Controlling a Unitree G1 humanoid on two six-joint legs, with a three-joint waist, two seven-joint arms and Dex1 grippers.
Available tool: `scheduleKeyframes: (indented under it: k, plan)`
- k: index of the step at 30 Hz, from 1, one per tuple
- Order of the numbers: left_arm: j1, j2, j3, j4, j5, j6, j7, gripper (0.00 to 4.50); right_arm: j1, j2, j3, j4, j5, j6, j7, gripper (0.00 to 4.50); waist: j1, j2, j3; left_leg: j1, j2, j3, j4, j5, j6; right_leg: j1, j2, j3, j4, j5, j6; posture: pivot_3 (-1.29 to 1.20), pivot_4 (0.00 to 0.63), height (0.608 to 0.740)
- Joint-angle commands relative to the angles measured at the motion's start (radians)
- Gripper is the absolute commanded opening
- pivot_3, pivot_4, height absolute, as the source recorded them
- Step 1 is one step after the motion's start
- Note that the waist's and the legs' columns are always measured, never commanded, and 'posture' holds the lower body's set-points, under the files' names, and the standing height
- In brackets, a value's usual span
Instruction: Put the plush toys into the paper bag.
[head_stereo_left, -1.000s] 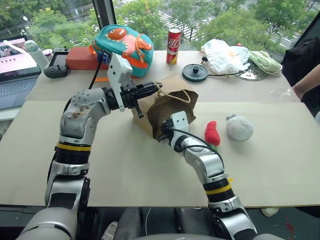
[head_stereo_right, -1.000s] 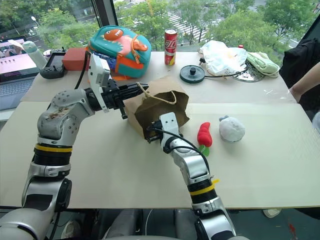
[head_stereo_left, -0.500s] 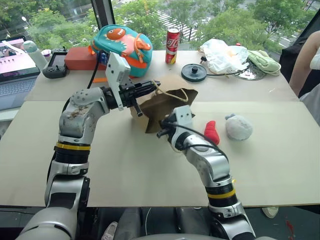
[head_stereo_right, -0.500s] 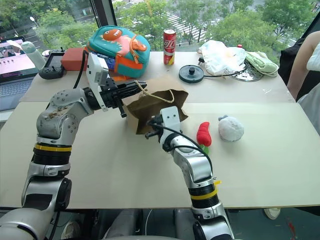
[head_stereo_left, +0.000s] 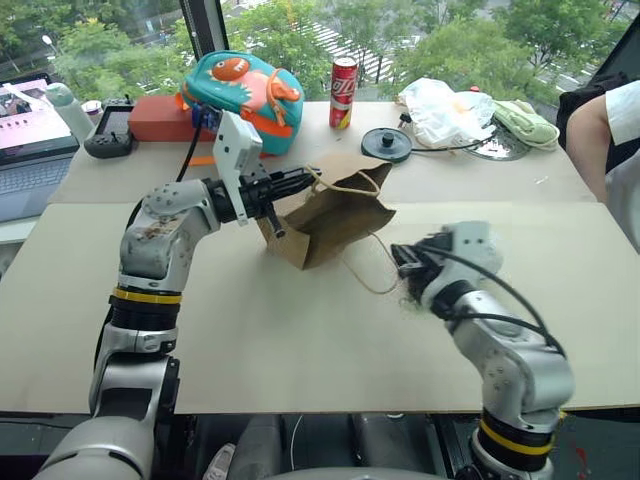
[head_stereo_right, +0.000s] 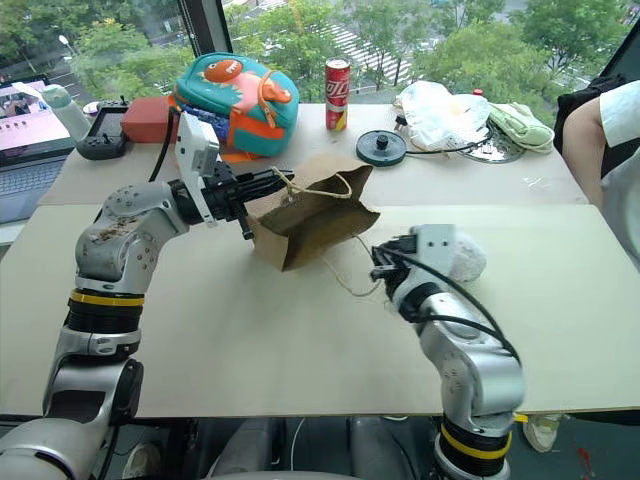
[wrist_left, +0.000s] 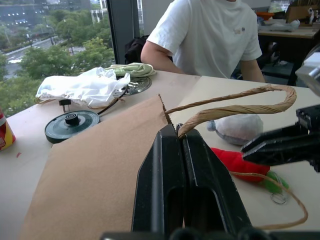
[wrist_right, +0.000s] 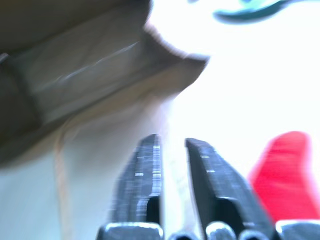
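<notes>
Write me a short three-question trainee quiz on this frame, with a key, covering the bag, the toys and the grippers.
1. True or false: the left gripper is shut on the cord handle of the paper bag.
2. Where are the plush toys?
A. inside the bag
B. on the table
C. in the right gripper
3. Fill in: the soda can stands right of the teal-and-orange ____.

Key
1. True. Its black fingers pinch the cord handle beside the rim.
2. B. The red toy and the grey-white ball lie on the table beside the bag. The right gripper holds nothing, its fingers slightly apart.
3. backpack.
</notes>
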Motion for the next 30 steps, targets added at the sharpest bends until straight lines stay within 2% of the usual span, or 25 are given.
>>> scheduleKeyframes:
  k: [1,6,17,21,30]
  plan:
    - [-0.006,0.002,0.008,-0.032,-0.008,-0.023,-0.006,0.0,-0.03,-0.032,-0.092,-0.038,0.028,0.06,-0.016,2.79,0.0,0.0,0.0,0.0,0.0,0.0,0.0,0.0,0.0,0.0,0.0,0.0,0.0,0.0,0.0,0.0,0.15,0.739]
    - [-0.014,-0.001,0.007,-0.024,-0.006,-0.027,-0.008,0.0,-0.002,-0.057,-0.058,0.019,-0.001,0.073,-0.03,4.45,0.002,0.0,0.0,-0.001,0.0,0.0,0.0,0.0,0.0,0.0,-0.001,0.0,-0.001,0.0,0.0,0.0,0.15,0.739]
    - [-0.019,-0.001,0.007,-0.02,-0.003,-0.032,-0.007,0.0,0.101,-0.108,0.092,0.104,-0.084,0.042,-0.06,4.45,0.003,0.0,0.0,-0.002,-0.001,0.001,0.0,0.0,0.0,0.0,-0.001,0.001,-0.002,0.0,0.0,0.0,0.15,0.739]
    - [-0.019,0.0,0.008,-0.022,-0.004,-0.03,-0.005,0.0,0.102,-0.113,0.112,0.12,-0.112,-0.011,-0.061,3.47,0.002,0.0,0.0,-0.001,-0.001,0.001,0.0,0.0,0.0,0.0,-0.001,0.001,-0.001,0.0,0.0,0.0,0.15,0.739]
    - [-0.02,-0.002,0.007,-0.02,-0.004,-0.028,-0.003,0.0,0.1,-0.13,0.157,0.127,-0.133,-0.063,-0.041,0.3,0.003,0.0,0.0,-0.001,-0.001,0.001,0.0,0.0,0.0,0.0,-0.001,0.001,-0.002,0.0,0.0,0.0,0.15,0.739]
